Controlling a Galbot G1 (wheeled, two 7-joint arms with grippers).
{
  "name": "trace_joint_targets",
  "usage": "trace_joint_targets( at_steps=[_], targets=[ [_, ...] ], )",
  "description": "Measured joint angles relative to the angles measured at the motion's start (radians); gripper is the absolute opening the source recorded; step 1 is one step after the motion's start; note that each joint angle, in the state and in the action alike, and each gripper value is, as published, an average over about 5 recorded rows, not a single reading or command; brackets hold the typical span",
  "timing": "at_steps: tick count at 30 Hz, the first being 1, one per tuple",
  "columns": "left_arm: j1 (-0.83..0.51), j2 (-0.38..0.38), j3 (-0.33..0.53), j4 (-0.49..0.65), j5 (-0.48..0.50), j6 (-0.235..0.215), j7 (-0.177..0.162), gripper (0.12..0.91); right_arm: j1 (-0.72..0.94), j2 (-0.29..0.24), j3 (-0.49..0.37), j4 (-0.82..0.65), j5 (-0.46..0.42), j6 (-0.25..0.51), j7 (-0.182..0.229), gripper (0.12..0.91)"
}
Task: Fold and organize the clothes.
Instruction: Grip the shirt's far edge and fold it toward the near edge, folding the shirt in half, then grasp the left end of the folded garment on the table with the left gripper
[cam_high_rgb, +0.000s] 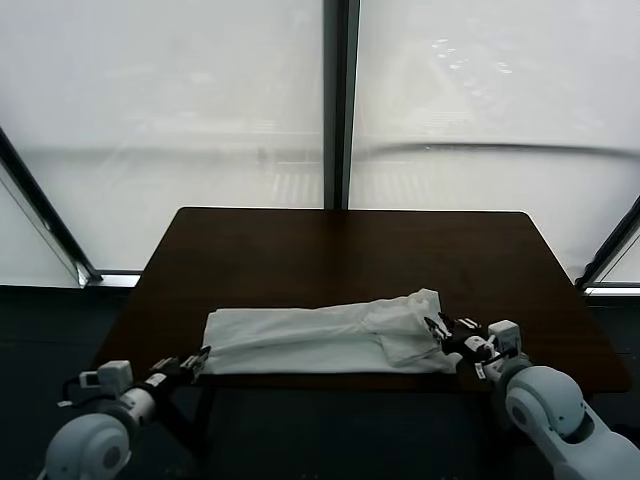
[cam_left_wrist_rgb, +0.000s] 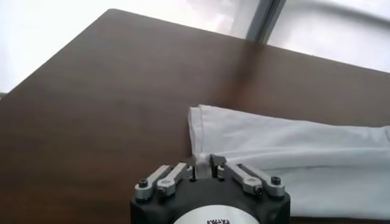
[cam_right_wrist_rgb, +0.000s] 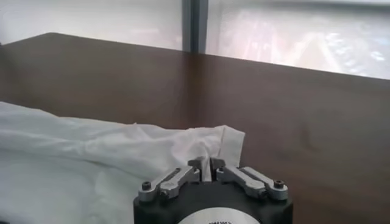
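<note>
Dark table (cam_high_rgb: 300, 250): folded T-shirt (cam_high_rgb: 320, 340) along near edge, far half bare.

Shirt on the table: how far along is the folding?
Done: the shirt lies folded lengthwise into a long, narrow band near the front edge of the table. In hand: nothing; the left gripper is open by its left end and the right gripper by its right end. Left: the band probably needs folding across into a compact stack, so roughly halfway.

shirt (cam_left_wrist_rgb: 304, 158) cut off, print hidden
</note>
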Motion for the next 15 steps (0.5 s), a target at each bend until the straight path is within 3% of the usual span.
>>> trace_joint_targets(
  at_steps=[3,5,15],
  targets=[
    [-0.003,0.006,-0.016,-0.009,-0.015,-0.004,-0.014,0.802,0.021,0.011,0.001,-0.008,0.004,0.018,0.004,0.88],
    [-0.018,0.014,-0.021,-0.003,-0.031,-0.006,-0.025,0.876,0.046,0.027,-0.005,-0.024,-0.005,0.026,0.002,0.898],
    [-0.221,0.051,0.066,0.121,-0.054,-0.011,-0.031,0.907,0.211,0.143,-0.075,-0.206,-0.081,0.027,-0.006,0.907]
  ],
)
